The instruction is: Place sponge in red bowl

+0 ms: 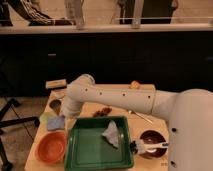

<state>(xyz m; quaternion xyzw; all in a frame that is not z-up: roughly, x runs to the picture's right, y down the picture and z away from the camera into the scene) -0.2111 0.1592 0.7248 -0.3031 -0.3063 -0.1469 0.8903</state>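
Observation:
The blue sponge (55, 123) hangs at the end of my white arm, at the table's left side. It is just above and behind the red bowl (51, 146), which stands empty at the front left corner. My gripper (61, 117) is at the sponge's top edge, mostly hidden by the wrist, and is shut on the sponge. A yellow-green patch (45, 118) shows just left of the sponge.
A green tray (85, 150) with a crumpled grey cloth (112, 134) sits right of the bowl. A dark bowl (150, 140) with a white utensil is at the front right. A wooden block (56, 84), a small dark cup (55, 105), a red item (104, 111) and an orange (135, 85) lie further back.

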